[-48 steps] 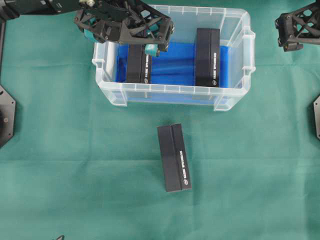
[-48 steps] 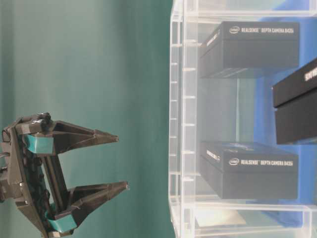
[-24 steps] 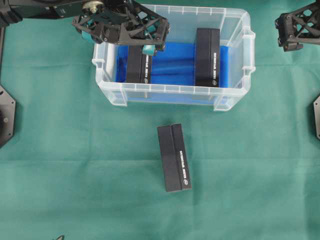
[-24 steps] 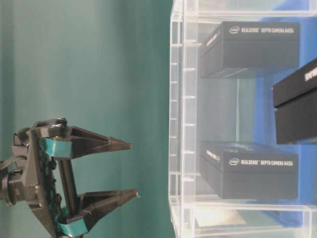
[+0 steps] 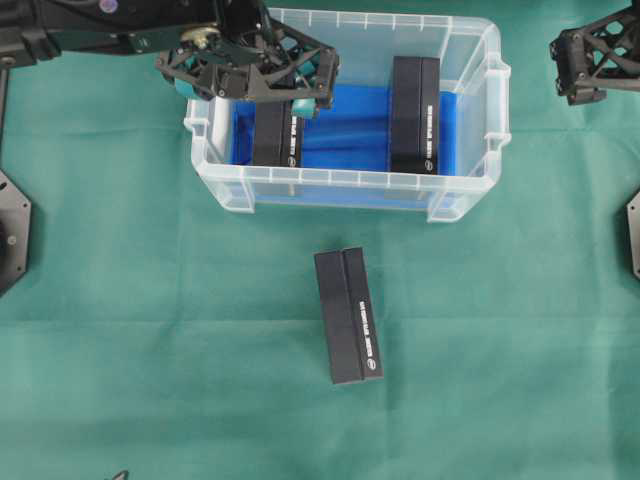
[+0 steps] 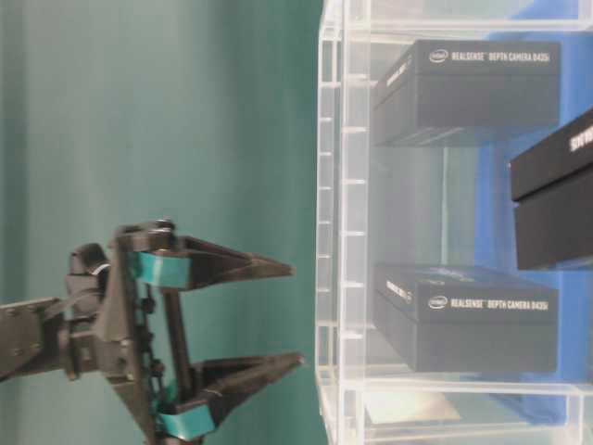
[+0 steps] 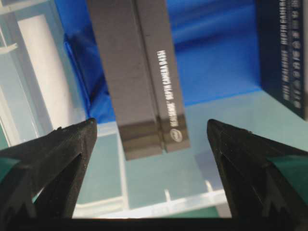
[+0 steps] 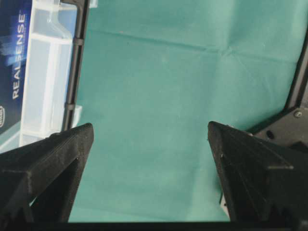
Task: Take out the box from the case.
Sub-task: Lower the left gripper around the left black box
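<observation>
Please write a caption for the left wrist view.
Open left gripper above a black box inside the case.

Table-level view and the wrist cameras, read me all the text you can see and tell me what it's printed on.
"REALSENSE DEPTH CAMERA D435i": upper box and lower box inside the case.
"REALSENSE" and "CAMERA D435i", partly blurred: box in left wrist view.
"REALSENSE": box edge in right wrist view.
Lettering on the tabletop box: cut off by the edge of the view.
</observation>
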You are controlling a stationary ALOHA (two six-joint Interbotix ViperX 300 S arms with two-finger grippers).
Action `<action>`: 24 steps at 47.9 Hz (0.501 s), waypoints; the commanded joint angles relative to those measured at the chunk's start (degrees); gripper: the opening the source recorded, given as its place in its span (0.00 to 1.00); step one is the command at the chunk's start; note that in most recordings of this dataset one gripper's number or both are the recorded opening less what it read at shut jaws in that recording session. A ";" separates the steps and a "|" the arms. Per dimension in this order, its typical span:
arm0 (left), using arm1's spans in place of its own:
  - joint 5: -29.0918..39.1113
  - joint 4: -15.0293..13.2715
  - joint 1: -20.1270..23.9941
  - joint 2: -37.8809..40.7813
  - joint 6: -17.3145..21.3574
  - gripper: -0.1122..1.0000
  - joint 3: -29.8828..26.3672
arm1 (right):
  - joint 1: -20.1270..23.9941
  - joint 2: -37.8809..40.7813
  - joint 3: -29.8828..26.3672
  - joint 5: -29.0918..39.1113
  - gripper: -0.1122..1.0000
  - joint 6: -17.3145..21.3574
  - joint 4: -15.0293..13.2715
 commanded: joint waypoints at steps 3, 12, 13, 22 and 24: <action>-0.88 0.26 0.44 -0.35 -0.09 0.94 0.18 | -0.09 -0.26 -0.44 -0.18 0.94 -0.09 -0.09; -2.37 0.26 0.53 1.23 -0.18 0.94 0.88 | -0.09 -0.26 -0.26 -0.18 0.94 -0.35 -0.09; -2.72 0.26 0.53 1.49 -0.18 0.93 0.88 | -0.09 -0.26 -0.26 -0.18 0.94 -0.35 -0.09; -3.60 0.26 0.70 2.72 -0.18 0.94 0.97 | -0.09 -0.26 -0.18 -0.18 0.94 -0.35 -0.09; -3.60 0.26 0.70 2.99 -0.18 0.94 1.05 | -0.09 -0.26 -0.18 -0.26 0.94 -0.35 -0.09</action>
